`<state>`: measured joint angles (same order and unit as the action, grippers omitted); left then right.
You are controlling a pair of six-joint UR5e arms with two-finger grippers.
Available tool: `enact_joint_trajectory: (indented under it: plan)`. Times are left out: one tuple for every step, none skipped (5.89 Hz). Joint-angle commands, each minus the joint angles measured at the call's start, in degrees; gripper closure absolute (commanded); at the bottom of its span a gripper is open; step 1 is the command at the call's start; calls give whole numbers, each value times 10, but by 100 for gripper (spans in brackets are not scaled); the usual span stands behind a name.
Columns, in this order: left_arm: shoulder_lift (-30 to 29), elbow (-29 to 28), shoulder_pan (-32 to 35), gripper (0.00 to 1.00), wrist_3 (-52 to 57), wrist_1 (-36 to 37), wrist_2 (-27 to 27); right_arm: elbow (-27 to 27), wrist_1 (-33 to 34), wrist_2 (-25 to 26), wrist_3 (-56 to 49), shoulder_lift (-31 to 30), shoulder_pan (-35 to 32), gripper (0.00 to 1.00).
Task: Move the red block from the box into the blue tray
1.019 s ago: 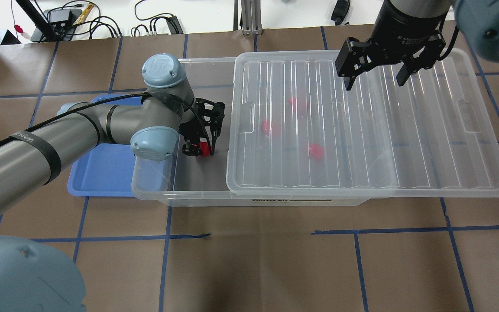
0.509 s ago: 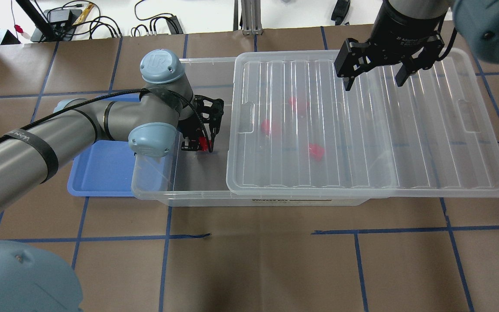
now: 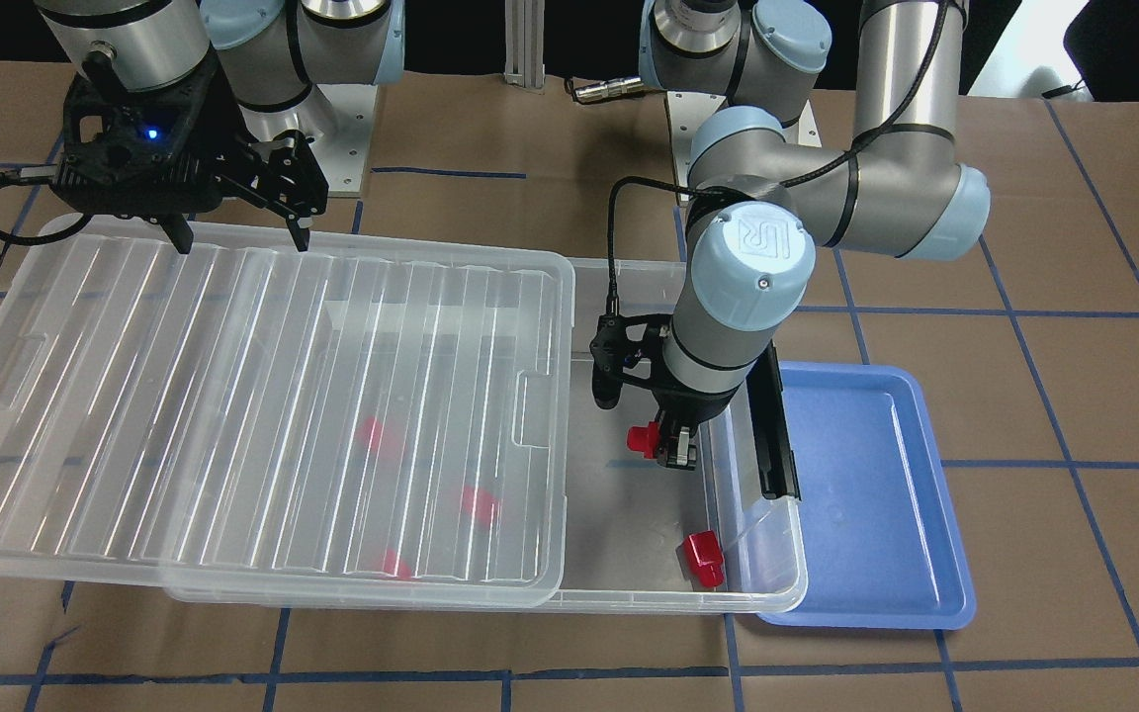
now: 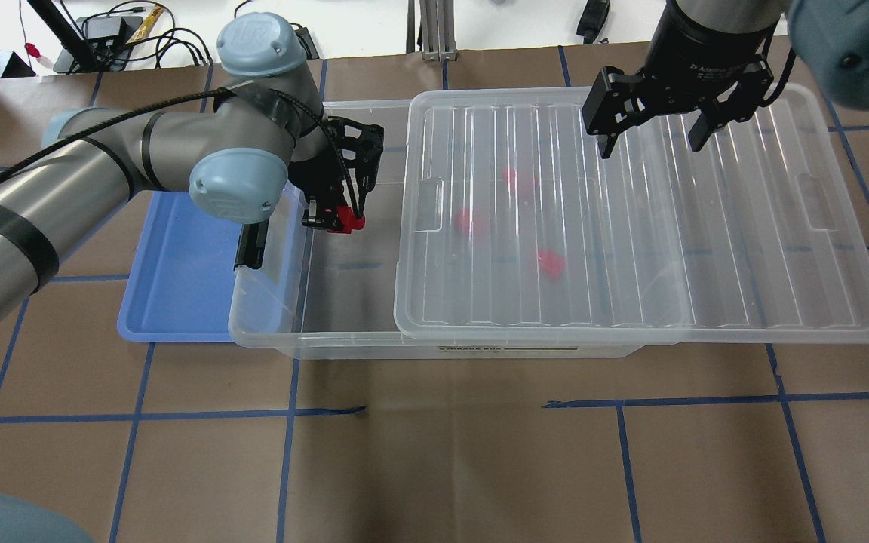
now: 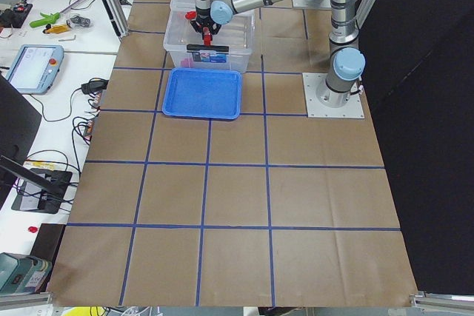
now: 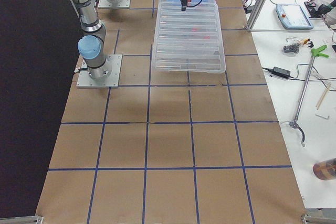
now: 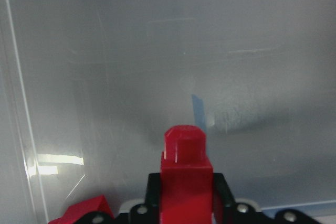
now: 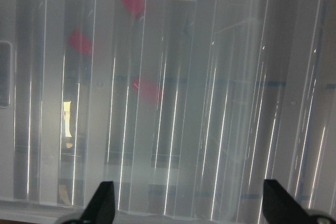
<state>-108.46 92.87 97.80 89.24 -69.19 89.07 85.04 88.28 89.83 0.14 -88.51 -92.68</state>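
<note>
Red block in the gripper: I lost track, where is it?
Overhead view, left side: the red block is held in the left gripper over the box's uncovered end, between the lid and the blue tray.

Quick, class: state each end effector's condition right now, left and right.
Left end effector: closed, holding a red block.
Right end effector: open, holding nothing.

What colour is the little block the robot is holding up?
Bright red. The red block shows best in the left wrist-mounted view.
</note>
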Motion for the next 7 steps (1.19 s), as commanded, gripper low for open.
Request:
enact_joint_trajectory:
  plan:
    - [70, -23, -20, 87, 6, -76, 0, 0, 8, 4, -12, 1, 20, 0]
    - [93, -12, -79, 87, 53, -91, -2, 1, 10, 4, -67, 2, 66, 0]
    - [101, -8, -132, 87, 127, -108, -2, 1, 9, 4, -131, 3, 150, 0]
    - [90, 9, -167, 87, 146, -96, -2, 13, 11, 3, -199, 11, 219, 0]
    - [86, 33, -189, 87, 165, -41, -1, 28, 31, 3, -243, 31, 276, 0]
    - [82, 65, -206, 87, 184, -8, -3, 42, 104, 3, -321, 62, 322, 0]
    - [63, 97, -210, 85, 187, 62, -2, 52, 142, 3, -352, 83, 357, 0]
